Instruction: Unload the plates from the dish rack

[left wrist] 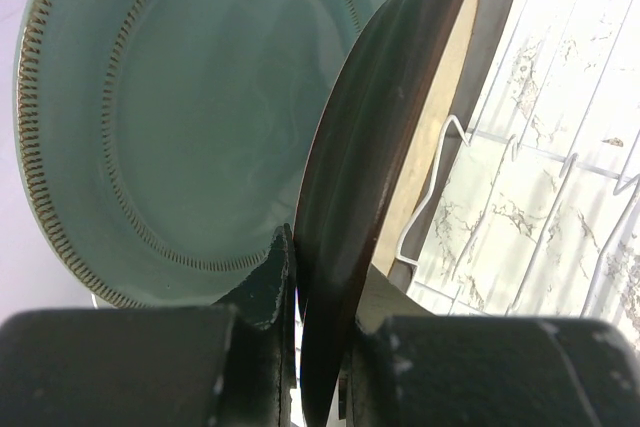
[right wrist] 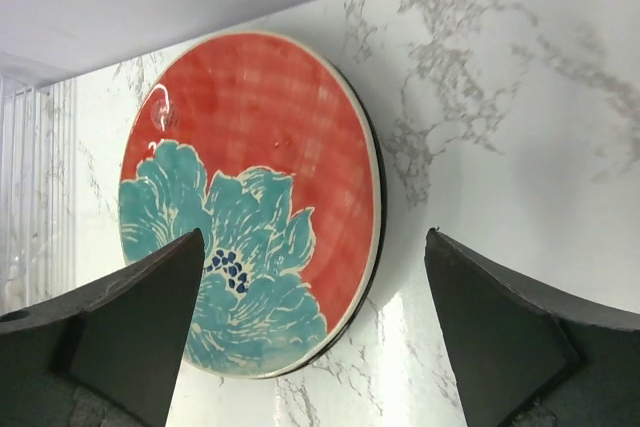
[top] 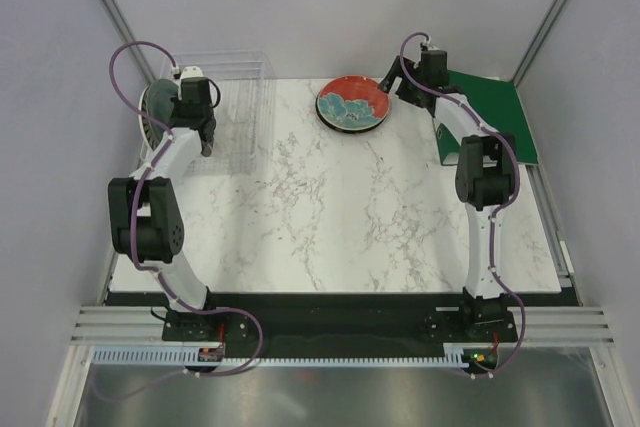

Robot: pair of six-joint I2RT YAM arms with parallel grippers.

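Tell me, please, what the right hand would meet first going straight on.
Probably the red plate with teal flowers, flat on the marble table ahead of the open right hand; depth is unclear.

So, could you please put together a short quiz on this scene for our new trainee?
1. True or false: the right claw is closed on the red flowered plate.
2. Which plate does the left claw grip? A) striped B) brown-rimmed plate C) red flowered
3. Fill in: the plate standing beside it in the dish rack is plain ____.
Key: 1 false: it is open, not gripping that plate, which lies flat on the table. 2 B. 3 teal: the teal plate.
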